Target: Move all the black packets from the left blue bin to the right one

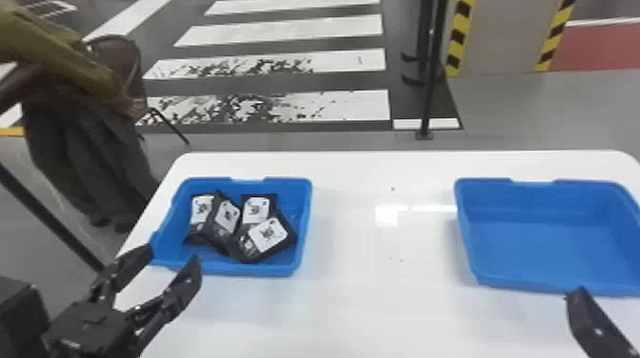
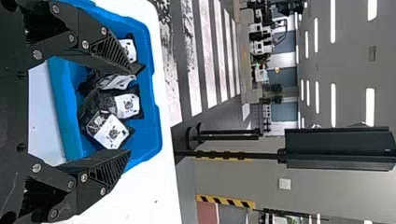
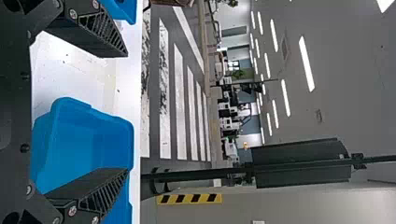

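Black left gripper (image 1: 173, 255), fingers wide, hung beside blue plastic left bin (image 1: 228, 270); matching right gripper (image 3: 126, 112) wider still. White-labelled black packets (image 1: 268, 234) lay inside; first pick seemed due: reach in, pinch one.

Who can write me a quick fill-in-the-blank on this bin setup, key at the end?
The left bin holds ____ black packets. The right bin is coloured ____. The left gripper has its fingers ____, not shut. The table under both bins is coloured ____.
Missing words: four; blue; open; white.
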Motion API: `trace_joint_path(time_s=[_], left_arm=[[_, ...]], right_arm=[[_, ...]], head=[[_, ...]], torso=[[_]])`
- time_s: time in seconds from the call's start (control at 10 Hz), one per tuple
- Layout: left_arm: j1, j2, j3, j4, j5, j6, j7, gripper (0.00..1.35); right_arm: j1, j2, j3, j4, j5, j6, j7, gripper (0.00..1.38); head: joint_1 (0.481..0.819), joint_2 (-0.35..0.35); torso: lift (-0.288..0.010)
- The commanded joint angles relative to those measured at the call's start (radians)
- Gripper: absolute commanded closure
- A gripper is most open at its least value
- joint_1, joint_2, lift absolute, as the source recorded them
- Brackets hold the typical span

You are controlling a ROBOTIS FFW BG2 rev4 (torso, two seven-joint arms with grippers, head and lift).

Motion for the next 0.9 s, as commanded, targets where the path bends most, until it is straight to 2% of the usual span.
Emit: trace_joint_path(time_s=[0.0, 0.3, 0.5, 0.8], left_arm=[[-0.026, -0.004, -0.002, -0.001, -0.021, 0.060, -0.002, 0.47], [-0.100, -0.004, -0.026, 0.008, -0.055, 0.197, -0.003, 0.47], [-0.200, -0.002, -0.030, 0.082, -0.091, 0.246, -0.005, 0.47], [-0.382, 0.064, -0.096, 0.244, -0.117, 0.313, -0.005, 0.49]], right_arm=[[0.000, 0.000, 0.000, 0.002, -0.003, 0.000, 0.000, 0.15], [0.000, -0.003, 0.008, 0.007, -0.013, 0.003, 0.000, 0.15], [0.000, -0.003, 0.008, 0.010, -0.015, 0.005, 0.000, 0.15], [-0.002, -0.003, 0.010, 0.012, -0.015, 0.008, 0.000, 0.15]], head=[[0.695, 0.154], [0.695, 0.153], [0.695, 0.160], [0.695, 0.168]], torso=[[-0.140], [-0.140], [-0.140], [-0.140]])
